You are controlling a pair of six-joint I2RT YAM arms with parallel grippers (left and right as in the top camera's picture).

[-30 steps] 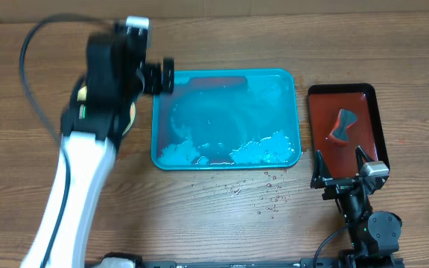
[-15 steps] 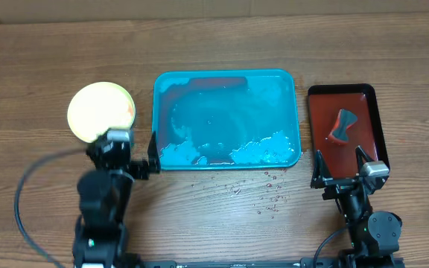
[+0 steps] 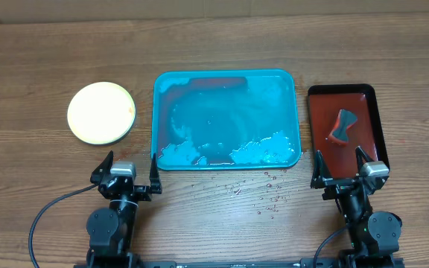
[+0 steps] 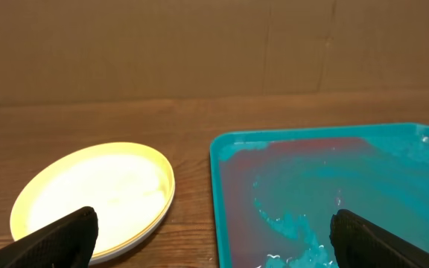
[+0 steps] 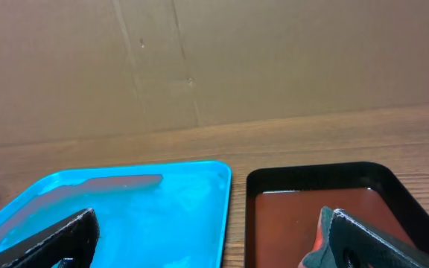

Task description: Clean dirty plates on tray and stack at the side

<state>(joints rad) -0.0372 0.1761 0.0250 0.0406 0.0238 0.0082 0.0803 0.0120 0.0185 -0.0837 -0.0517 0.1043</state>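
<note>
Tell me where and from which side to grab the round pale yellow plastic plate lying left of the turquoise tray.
Grip the round pale yellow plastic plate by its raised rim at the near edge, coming in low from the side of the left gripper. It lies stacked on another plate, so probably only that upturned lip offers a pinch.

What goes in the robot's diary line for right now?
left gripper: open, empty | right gripper: open, empty | plates: stacked left of tray | tray: foamy, no plates
</note>
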